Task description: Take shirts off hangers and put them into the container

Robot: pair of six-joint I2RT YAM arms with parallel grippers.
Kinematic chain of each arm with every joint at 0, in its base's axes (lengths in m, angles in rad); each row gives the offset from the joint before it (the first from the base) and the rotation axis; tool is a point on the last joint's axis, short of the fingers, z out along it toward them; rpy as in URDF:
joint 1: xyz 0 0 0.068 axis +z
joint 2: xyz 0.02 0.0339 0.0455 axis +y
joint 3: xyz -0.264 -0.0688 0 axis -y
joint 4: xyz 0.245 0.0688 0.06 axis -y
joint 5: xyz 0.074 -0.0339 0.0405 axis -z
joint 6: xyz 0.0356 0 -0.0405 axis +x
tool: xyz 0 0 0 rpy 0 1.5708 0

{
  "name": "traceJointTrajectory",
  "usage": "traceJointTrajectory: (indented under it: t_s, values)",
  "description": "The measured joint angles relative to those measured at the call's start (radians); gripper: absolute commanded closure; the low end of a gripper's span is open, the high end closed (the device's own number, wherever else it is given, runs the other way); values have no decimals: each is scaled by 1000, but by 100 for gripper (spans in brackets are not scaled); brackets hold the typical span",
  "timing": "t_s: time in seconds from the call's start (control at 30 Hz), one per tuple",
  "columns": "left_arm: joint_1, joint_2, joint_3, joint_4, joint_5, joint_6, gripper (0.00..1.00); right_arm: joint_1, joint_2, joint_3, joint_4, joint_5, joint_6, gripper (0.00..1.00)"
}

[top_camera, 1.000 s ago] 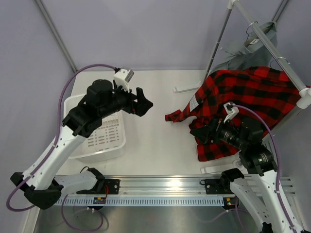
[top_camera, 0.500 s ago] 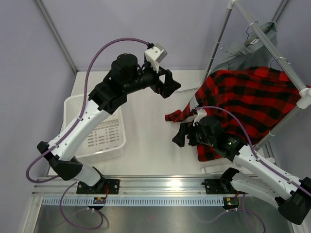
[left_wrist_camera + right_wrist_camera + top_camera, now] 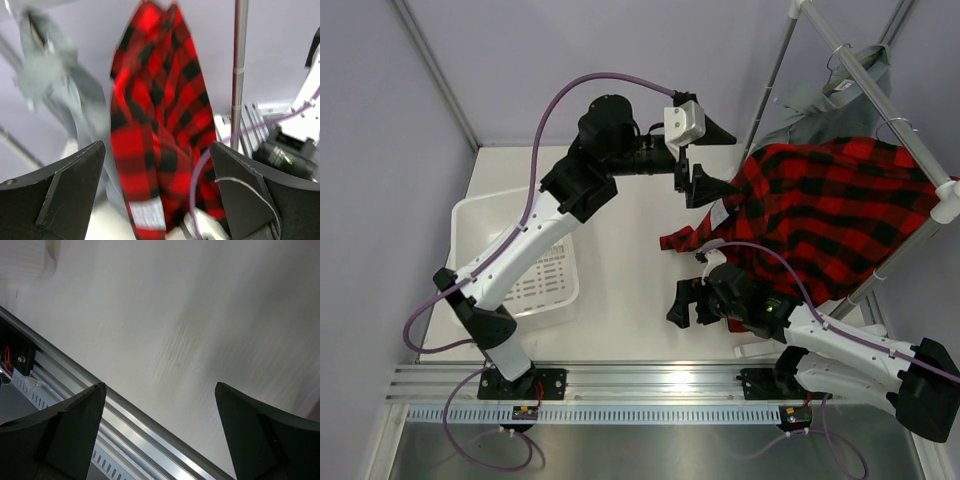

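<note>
**Two shirts on the rack, both grippers spread and empty**

We see the white table point(image 3: 620, 250) under everything, and the right gripper point(image 3: 691, 303) hangs low above a bare part of it. Its jaws are wide apart with nothing between them. The rack pole point(image 3: 880, 95) runs ahead of the left gripper point(image 3: 712, 158), and both shirts hang from it. The red-and-black plaid shirt point(image 3: 820, 210) lies straight ahead of the left jaws, near but not touched; its lower edge sits just behind the right jaws. The grey shirt point(image 3: 865, 70) hangs beyond the plaid one, off to one side of the left jaws. The container point(image 3: 465, 225) stands well behind the left jaws, under that arm. The left jaws are spread and hold nothing. Smallest, the plaid shirt's white label point(image 3: 720, 213) sits ahead of and below the left jaws.
</note>
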Motion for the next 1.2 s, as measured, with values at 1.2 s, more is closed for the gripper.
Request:
traceJointTrajectory:
  t_s: [1.2]
  values:
    - [-39, 460, 393, 373, 199, -320, 49, 207, 46, 21, 80, 129, 83, 1]
